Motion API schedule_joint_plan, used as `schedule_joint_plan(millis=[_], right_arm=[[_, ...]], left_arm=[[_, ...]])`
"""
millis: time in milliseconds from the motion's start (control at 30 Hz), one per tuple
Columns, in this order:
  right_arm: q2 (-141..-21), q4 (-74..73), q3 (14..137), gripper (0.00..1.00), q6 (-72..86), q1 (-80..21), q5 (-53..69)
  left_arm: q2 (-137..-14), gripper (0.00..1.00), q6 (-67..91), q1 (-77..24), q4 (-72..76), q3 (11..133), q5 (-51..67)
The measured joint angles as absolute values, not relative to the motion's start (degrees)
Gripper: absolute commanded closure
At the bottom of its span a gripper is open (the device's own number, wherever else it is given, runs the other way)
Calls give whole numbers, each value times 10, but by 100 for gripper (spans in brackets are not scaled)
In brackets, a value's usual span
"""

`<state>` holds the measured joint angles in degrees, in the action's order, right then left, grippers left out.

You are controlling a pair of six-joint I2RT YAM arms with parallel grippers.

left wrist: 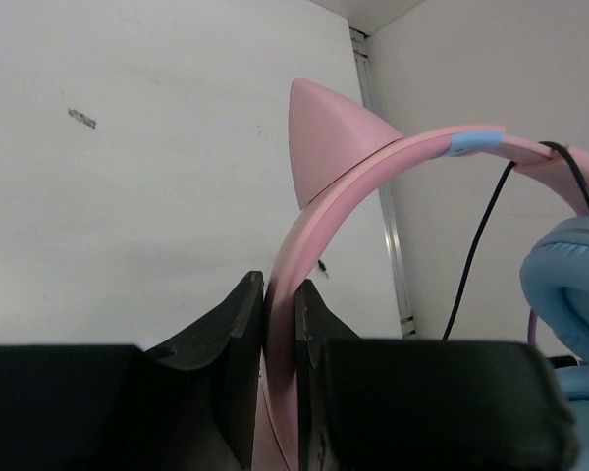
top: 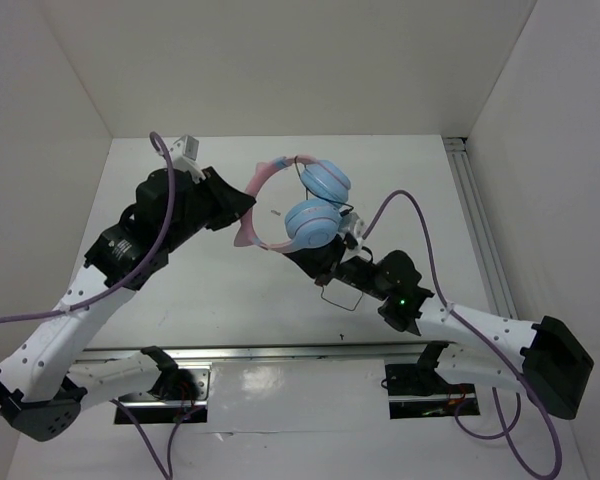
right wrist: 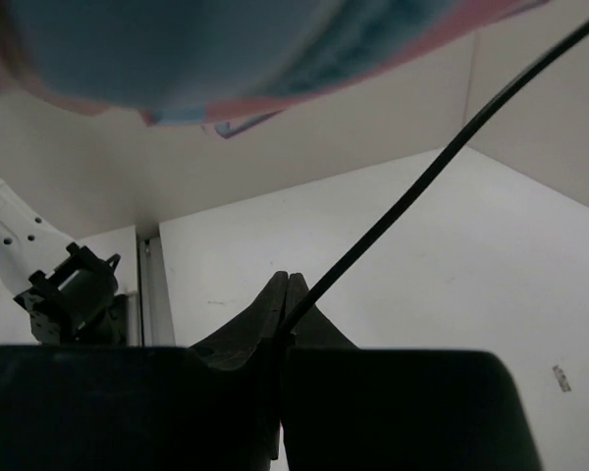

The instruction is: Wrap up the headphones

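Two arms hold the small over-ear headphones (top: 313,222), with their pink cat-eared headband (left wrist: 344,186) and light blue round ear cups (top: 326,180), lifted off the white bench (top: 210,300). The headphones hang over its middle, somewhat nearer the far edge than the near one. The left gripper (left wrist: 280,294) reaches in from the left edge side, its jaws clenched on the pink band just below one pointed cat ear (left wrist: 324,137). The right gripper (right wrist: 283,285) sits under the lower ear cup, toward the near right corner. Its jaws are pressed together on the thin black cord (right wrist: 422,182), which runs taut and slanting up from them toward the cup. In the left wrist view the cord crosses over the headband beside a light blue patch (left wrist: 476,140).
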<state>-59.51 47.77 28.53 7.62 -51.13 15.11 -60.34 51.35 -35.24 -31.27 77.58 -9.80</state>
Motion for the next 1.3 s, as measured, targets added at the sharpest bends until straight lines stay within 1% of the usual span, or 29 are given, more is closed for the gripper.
schedule_joint_plan(millis=[167, 333, 400, 567, 667, 700, 767, 1033, 1300], right_arm=[[-572, 501, 277, 100, 76, -519, 139], [-562, 506, 272, 100, 76, -520, 137], [-560, 510, 268, 100, 76, -520, 136], [-559, 524, 266, 96, 82, -520, 141], [-560, 543, 265, 91, 90, -520, 152], [-562, 549, 265, 91, 92, -520, 159], [-571, 559, 265, 88, 96, -522, 170], [-637, 576, 275, 88, 107, -542, 209], [-692, 624, 293, 86, 150, -561, 262]], left_arm=[[-593, 100, 549, -325, -277, 738, -53], [-556, 100, 587, -307, -249, 681, -41], [-547, 100, 594, -302, -249, 676, -35], [-543, 100, 615, -301, -240, 677, -26], [-538, 100, 625, -300, -239, 677, -27], [-535, 100, 632, -300, -239, 677, -29], [-532, 100, 639, -299, -239, 677, -34], [-530, 100, 649, -290, -239, 677, -52], [-552, 100, 638, -276, -242, 694, -105]])
